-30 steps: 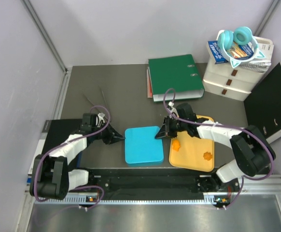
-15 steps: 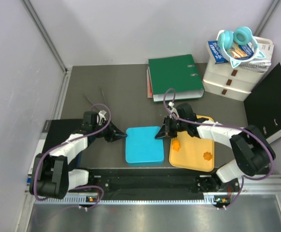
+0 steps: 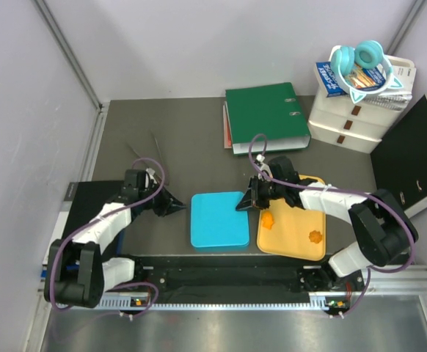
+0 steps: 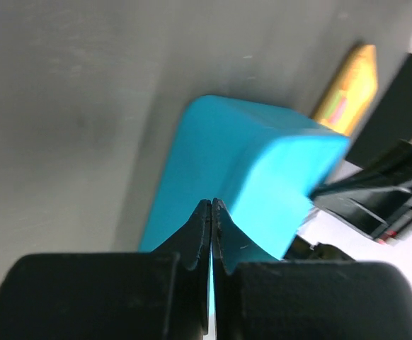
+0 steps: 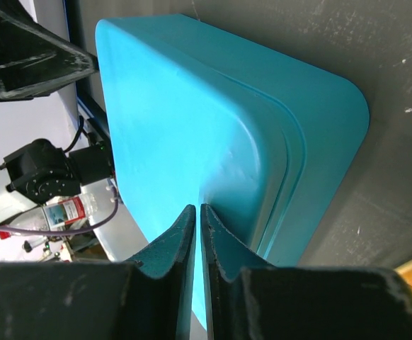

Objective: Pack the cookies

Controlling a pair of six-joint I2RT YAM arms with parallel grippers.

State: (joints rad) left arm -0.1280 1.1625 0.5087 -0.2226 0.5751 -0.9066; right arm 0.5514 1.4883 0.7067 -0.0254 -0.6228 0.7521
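From above we see the turquoise rounded-square plastic box at centre frame. Just right of it lies the flat yellow-orange tray, which bears two orange flower-shaped cookies, one by its left edge and one lower right. Only the wrist views settle the pincers. The left gripper is clenched on nothing, just left of the box. The right gripper is clenched too, with a thin slit between its fingers, and its tips are over the box's upper right corner.
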